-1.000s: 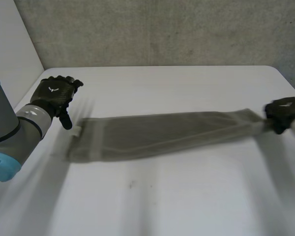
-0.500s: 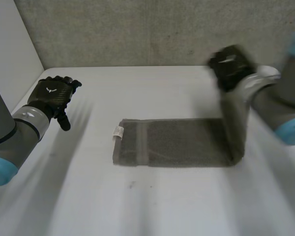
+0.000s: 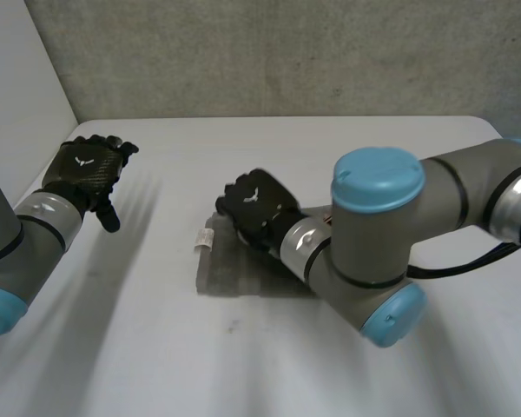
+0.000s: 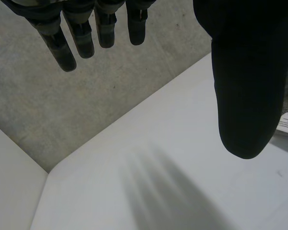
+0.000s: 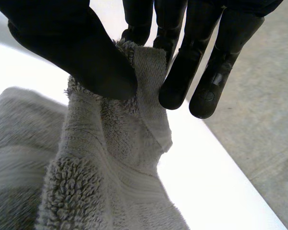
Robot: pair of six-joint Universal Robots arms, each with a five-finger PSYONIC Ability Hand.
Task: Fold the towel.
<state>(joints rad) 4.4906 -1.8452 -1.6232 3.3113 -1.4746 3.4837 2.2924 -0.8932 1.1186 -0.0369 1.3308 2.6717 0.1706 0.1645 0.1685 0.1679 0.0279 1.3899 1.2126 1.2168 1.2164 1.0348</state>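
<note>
Two jobs are going on: the left robot hand [image 3: 87,167] is hovering with fingers straight and empty, while the towel [image 3: 230,271] is lying mid-tabletop [image 3: 156,347] and the right robot hand [image 3: 253,207] is pinching its edge between thumb and fingers. Nothing is pinning the lower layer, so it may drag and fold crooked.
</note>
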